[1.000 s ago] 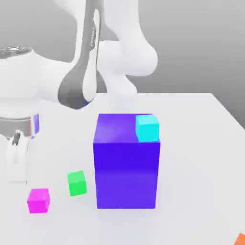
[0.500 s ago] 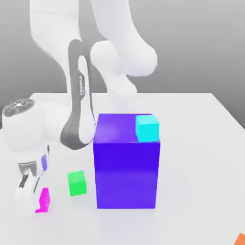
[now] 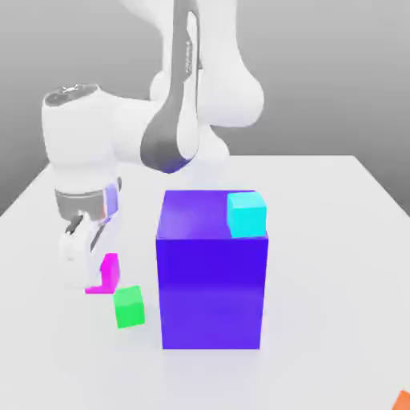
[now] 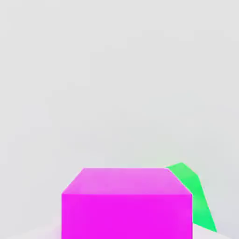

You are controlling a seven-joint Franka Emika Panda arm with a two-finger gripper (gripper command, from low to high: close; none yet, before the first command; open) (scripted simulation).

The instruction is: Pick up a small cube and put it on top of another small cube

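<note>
Gripping magenta cube [image 3: 104, 274] in fingers [image 3: 80, 256] above green cube [image 3: 128, 307], white table [image 3: 336, 264]

A tall blue block [image 3: 212, 272] stands mid-counter [image 3: 336, 264] with a cyan cube [image 3: 247, 214] on its top corner, walling off the exterior view's middle. The green cube [image 3: 128, 306] sits just beside it, its top face bare with open air above.

White rounded arm [image 3: 200, 72], grey joint, pale tool [image 3: 84, 260]
</note>
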